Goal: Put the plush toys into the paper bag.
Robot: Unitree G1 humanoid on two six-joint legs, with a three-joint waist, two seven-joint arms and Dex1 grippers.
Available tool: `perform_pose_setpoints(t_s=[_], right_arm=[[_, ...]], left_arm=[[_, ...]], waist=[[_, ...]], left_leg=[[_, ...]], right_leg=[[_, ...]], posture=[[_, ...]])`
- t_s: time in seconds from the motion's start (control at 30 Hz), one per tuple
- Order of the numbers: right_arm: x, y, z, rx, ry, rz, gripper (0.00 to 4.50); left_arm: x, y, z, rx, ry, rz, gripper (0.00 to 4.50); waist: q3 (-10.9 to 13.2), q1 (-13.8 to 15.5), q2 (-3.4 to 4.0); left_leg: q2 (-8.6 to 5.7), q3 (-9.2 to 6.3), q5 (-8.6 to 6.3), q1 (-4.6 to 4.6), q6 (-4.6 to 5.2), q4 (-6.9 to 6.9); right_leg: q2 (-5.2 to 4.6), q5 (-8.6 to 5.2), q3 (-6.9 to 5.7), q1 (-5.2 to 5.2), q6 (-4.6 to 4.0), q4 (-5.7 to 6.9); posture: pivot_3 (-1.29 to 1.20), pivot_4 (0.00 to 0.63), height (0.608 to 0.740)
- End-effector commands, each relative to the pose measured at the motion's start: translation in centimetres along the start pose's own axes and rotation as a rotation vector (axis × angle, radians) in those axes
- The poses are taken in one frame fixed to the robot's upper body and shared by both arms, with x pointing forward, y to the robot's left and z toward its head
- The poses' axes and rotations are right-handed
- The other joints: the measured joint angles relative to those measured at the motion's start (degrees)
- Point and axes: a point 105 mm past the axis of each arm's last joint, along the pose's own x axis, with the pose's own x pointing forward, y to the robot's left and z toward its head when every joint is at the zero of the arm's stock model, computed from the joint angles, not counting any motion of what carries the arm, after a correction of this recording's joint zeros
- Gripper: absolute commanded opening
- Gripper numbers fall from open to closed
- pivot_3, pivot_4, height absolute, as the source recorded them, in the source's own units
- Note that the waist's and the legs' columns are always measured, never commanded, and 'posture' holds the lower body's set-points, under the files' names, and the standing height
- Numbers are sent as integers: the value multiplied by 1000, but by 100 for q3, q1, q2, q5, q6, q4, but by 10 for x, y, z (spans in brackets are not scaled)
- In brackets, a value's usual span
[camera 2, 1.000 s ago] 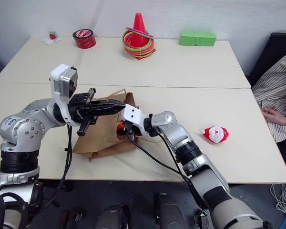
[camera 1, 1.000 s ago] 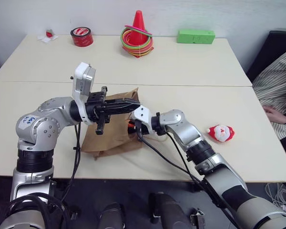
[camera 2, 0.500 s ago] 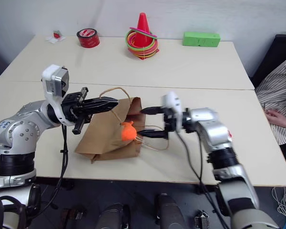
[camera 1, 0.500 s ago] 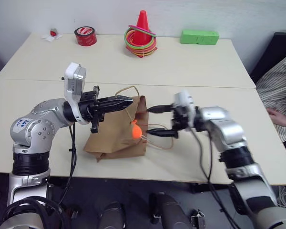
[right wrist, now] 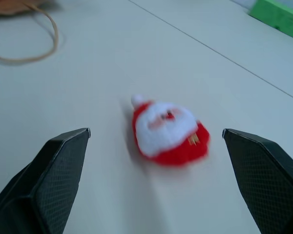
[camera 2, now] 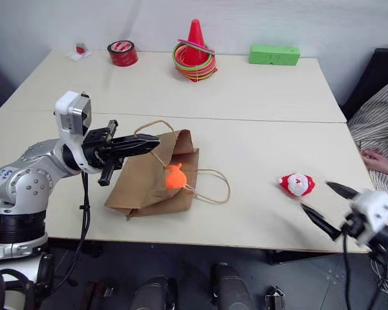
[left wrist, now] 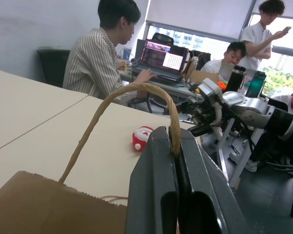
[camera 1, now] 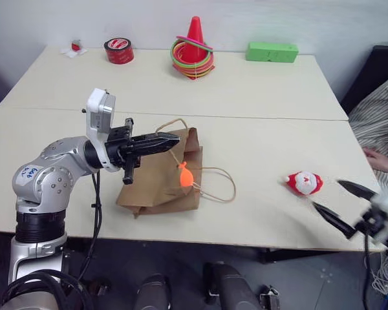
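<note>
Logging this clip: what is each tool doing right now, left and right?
Left tool: shut on the paper bag's handle.
Right tool: open, empty, facing the Santa plush toy.

A shared office or lab: people sit working at an open laptop by bright windows, and pale cream desks carry a red traffic cone ringed with hoops.

- My two head eyes look forward and down over the table; both share the paper bag and Santa toy
- My left wrist camera looks level along my shut left gripper, close to it; it faces the Santa toy too
- My right wrist camera looks from the side at the Santa toy, between my spread fingers
</note>
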Motion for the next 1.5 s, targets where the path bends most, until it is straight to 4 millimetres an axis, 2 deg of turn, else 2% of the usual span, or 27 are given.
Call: perform_pose_setpoints(t_s=[0.03,0.1,0.27,0.37,0.43,0.53,0.67,0.73,0.8,0.9,0.97,1.03,1.2,1.3,1.4,1.5], right_arm=[[2,2,14,-85,-12,-6,4445],[11,2,15,-101,5,1,4445],[59,-8,20,-152,83,103,4445],[84,-14,14,-139,146,149,4445],[92,-13,9,-132,181,197,4445],[109,-21,0,-131,225,191,3830],[110,-22,-8,-144,298,257,2426],[108,-22,-6,-147,303,290,1738],[110,-15,6,-145,264,361,1162],[123,7,40,-121,133,483,614],[143,50,83,-108,-43,655,582],[160,84,112,-110,-141,758,582],[194,155,151,-95,-237,917,582],[208,192,160,-89,-237,982,582],[228,209,168,-84,-258,927,582],[244,216,180,-61,-295,858,582]], left_arm=[[-1,0,6,41,5,-11,0],[-1,1,6,38,7,-16,0],[4,-1,7,36,17,-50,0],[3,-3,10,39,20,-55,0],[2,-3,13,42,19,-51,0],[-10,-10,17,41,46,-52,0],[-30,-16,21,36,102,-26,0],[-39,-16,24,49,119,6,0],[-49,-15,27,72,128,48,0],[-58,-14,32,91,125,96,0],[-64,-16,34,89,123,104,0],[-67,-17,35,81,115,107,0],[-63,-13,37,90,95,114,0],[-58,-14,37,78,89,90,0],[-55,-17,37,56,92,68,0],[-56,-21,35,35,103,61,0]], waist=[[1,-98,0],[1,-127,0],[2,-150,0],[3,-94,-1],[3,-59,-1],[5,-29,2],[5,-61,2],[5,-70,2],[5,-65,2],[5,-68,2],[7,-134,-2],[8,-241,-3],[9,-213,-2],[7,-158,-3],[7,-119,-3],[7,-109,-4]], left_leg=[[3,1,-2,0,-3,-3],[1,5,-4,22,-4,-16],[-5,6,5,66,-10,-36],[-4,6,7,72,-16,-54],[-2,6,8,67,-19,-60],[-1,3,6,59,-18,-59],[-3,8,2,49,-11,-55],[-4,8,2,56,-10,-54],[-4,5,2,62,-10,-53],[-4,3,3,61,-10,-50],[-3,5,3,64,-11,-51],[3,8,4,72,-20,-55],[3,-15,11,56,-36,-63],[0,-24,11,-27,-28,-27],[5,-28,-7,-62,-7,16],[0,-30,-13,-78,7,37]], right_leg=[[3,0,1,24,-1,-3],[2,-3,7,46,-1,-9],[2,-3,18,47,-1,-8],[6,-8,17,44,-5,-10],[7,-18,16,37,-6,-10],[7,-28,12,33,-5,-15],[-1,-27,15,25,-2,-17],[-2,-28,14,32,-1,-17],[-2,-28,12,38,-1,-15],[-2,-27,11,39,0,-13],[-2,-26,13,37,0,-9],[3,-24,18,36,-5,0],[5,-33,3,15,-21,11],[-5,-32,-6,-61,-21,28],[-12,-31,-19,-77,-18,33],[-20,-21,-22,-78,-7,29]], posture=[[0,150,740],[0,150,740],[0,150,740],[0,150,740],[0,150,740],[0,150,740],[0,150,740],[0,150,740],[0,150,740],[0,150,740],[0,150,740],[0,150,740],[0,150,740],[0,150,740],[0,150,740],[0,150,740]])
